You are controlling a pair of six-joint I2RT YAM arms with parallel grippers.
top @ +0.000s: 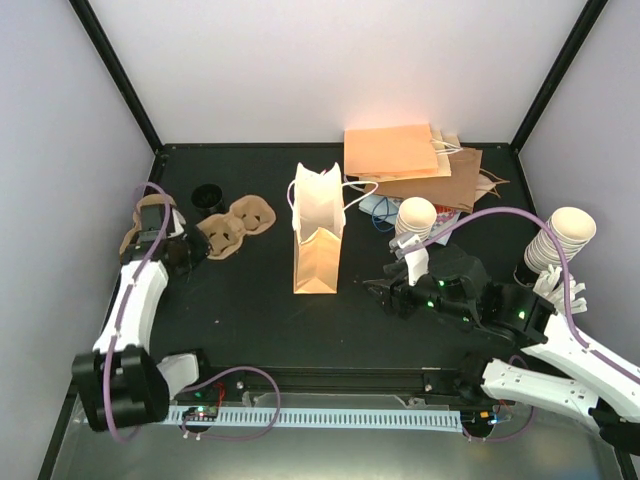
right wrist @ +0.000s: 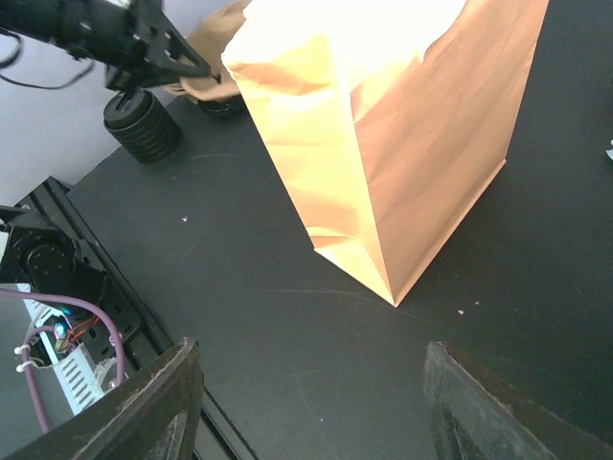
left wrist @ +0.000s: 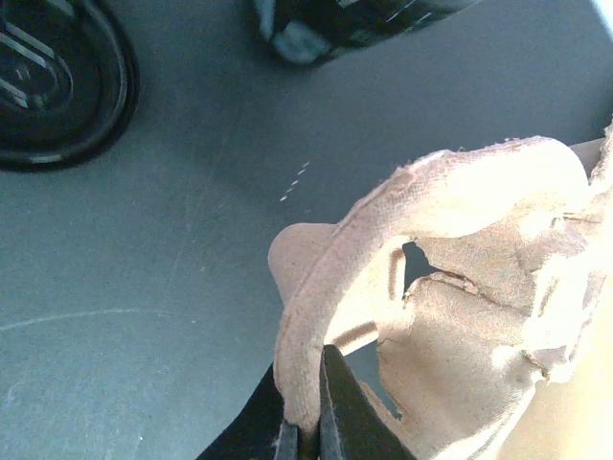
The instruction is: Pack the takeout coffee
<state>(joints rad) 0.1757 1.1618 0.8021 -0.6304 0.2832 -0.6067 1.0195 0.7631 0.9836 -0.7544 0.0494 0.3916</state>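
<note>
No takeout coffee with a black lid shows in any view. My left gripper (left wrist: pixel 305 436) is shut on the rim of a brown pulp cup carrier tray (left wrist: pixel 460 249), and one dark finger (left wrist: pixel 350 402) presses the inner side of that rim. From above, the left gripper (top: pixel 175 250) sits at the far left of the table against this tray (top: pixel 133 240). My right gripper (right wrist: pixel 316 412) is open with nothing between its fingers and hovers over bare table near an upright brown paper bag (right wrist: pixel 383 125). In the top view the right gripper (top: pixel 388 290) is to the right of that bag (top: pixel 318 240).
A second carrier tray (top: pixel 237 223) lies left of the bag, with a stack of black lids (top: pixel 208 197) behind it. Lidless white cup stacks stand at the centre right (top: pixel 415 215) and the far right (top: pixel 560 240). Flat paper bags (top: pixel 410 155) lie at the back.
</note>
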